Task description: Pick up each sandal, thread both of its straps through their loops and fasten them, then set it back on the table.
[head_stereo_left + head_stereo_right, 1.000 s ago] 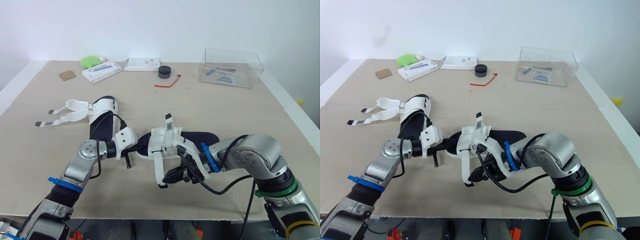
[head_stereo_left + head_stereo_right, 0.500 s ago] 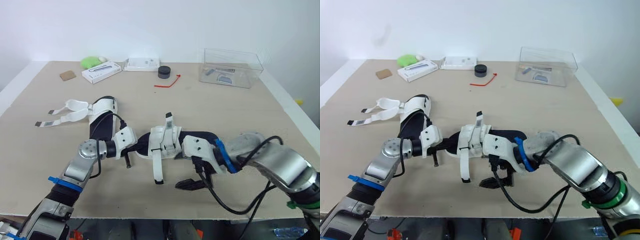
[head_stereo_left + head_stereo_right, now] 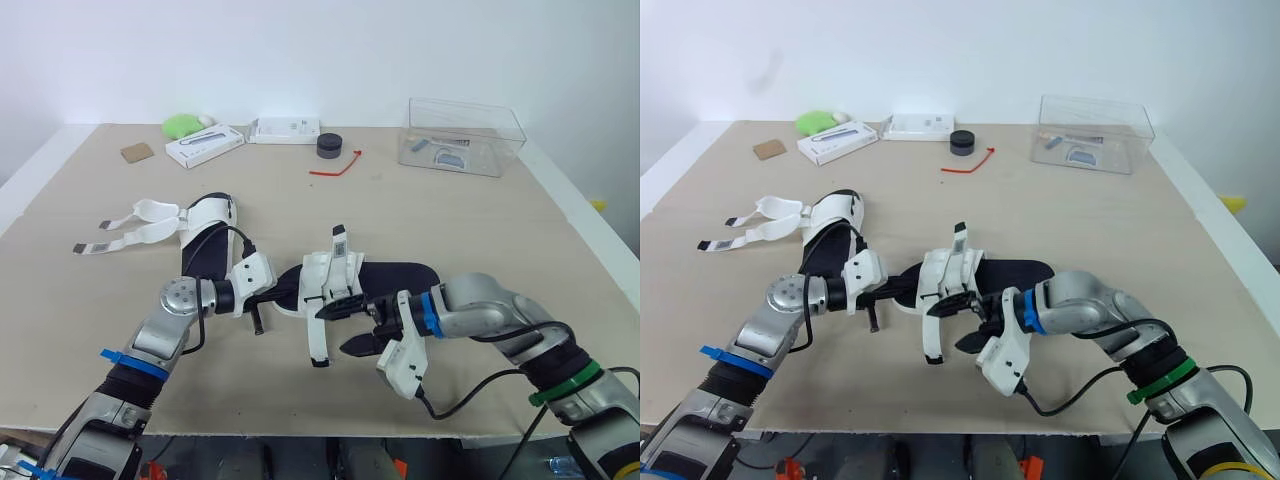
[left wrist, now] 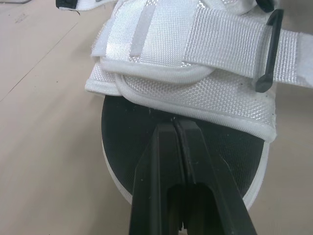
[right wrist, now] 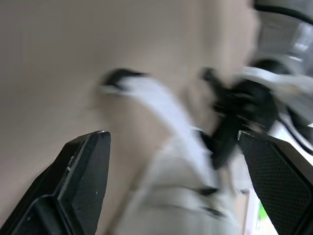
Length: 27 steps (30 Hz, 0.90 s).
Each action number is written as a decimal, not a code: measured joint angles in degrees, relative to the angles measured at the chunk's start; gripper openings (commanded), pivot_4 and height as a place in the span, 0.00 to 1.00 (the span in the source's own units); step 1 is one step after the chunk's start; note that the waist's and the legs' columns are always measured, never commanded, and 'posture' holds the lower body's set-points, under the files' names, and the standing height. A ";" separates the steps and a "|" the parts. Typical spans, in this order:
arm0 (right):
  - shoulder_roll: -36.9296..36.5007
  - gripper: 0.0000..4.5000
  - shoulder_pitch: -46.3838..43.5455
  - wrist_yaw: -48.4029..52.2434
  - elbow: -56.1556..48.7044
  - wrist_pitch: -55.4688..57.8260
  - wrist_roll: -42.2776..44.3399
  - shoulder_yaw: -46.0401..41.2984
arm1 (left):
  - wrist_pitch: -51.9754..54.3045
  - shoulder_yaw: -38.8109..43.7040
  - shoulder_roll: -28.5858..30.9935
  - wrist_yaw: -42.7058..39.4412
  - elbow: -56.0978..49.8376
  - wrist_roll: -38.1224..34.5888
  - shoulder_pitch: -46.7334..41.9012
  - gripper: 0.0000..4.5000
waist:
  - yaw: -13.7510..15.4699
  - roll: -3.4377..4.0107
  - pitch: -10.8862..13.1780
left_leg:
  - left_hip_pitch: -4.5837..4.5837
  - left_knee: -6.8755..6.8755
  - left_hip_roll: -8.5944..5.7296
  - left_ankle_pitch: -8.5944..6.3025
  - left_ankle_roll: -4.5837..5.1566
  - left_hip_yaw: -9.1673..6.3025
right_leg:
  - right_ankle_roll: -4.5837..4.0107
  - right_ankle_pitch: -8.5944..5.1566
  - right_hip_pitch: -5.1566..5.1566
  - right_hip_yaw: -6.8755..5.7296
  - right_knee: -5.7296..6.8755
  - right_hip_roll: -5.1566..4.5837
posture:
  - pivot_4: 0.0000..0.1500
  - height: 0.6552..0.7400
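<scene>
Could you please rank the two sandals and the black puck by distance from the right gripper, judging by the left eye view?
1. Centre sandal, directly before the open jaws of the right gripper.
2. Left sandal, off to the robot's left.
3. Black puck, far back, beyond both sandals.

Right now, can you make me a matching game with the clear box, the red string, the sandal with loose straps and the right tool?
Things:
1. clear box
2. red string
3. sandal with loose straps
4. right tool

Matches:
A. open wide
B. left side of the table
C. far right corner
D. far middle, beside a black round lid

Pairs: 1-C, 2-D, 3-B, 4-A
</scene>
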 measured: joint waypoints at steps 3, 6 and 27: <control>1.71 0.99 -1.92 -0.66 1.43 -1.76 -0.92 0.06 | 0.03 0.12 0.15 0.06 -0.05 0.11 0.39 0.00 | -0.04 0.00 0.00 | 0.19 0.00 0.03 0.00 0.00 0.15 | -0.03 0.05 0.08 0.10 0.01 0.00 | 1.00 1.00; 3.83 0.99 -3.54 -1.12 2.00 -2.06 -1.24 0.34 | 0.06 0.34 0.15 0.60 -0.51 0.39 0.75 0.00 | -0.02 0.00 0.00 | 0.26 -0.01 0.06 0.00 0.00 0.14 | -0.08 0.07 0.12 0.10 0.05 0.03 | 1.00 1.00; 7.16 0.01 -0.77 7.25 -0.71 20.74 18.29 3.25 | 0.28 0.77 0.19 0.72 -1.07 0.56 1.25 0.00 | -0.01 0.00 0.00 | 0.29 -0.03 0.16 0.00 0.00 0.15 | -0.24 0.12 0.12 0.09 0.08 -0.05 | 1.00 1.00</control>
